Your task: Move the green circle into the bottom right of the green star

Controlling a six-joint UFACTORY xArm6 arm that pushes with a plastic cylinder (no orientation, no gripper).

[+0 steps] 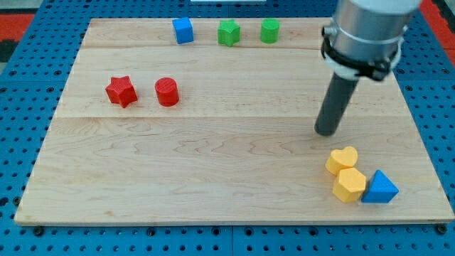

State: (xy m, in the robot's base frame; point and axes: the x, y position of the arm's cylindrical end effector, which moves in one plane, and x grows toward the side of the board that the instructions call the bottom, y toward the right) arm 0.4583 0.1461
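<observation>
The green circle (269, 30) stands near the view's top edge of the wooden board, just to the right of the green star (228, 33), with a small gap between them. My tip (326, 131) rests on the board at the view's right, well below and to the right of the green circle, and above the yellow blocks. It touches no block.
A blue cube (183, 30) sits left of the green star. A red star (121, 91) and a red circle (167, 92) stand at the left. A yellow heart (342, 160), a yellow hexagon (350, 184) and a blue triangle (379, 188) cluster at the bottom right.
</observation>
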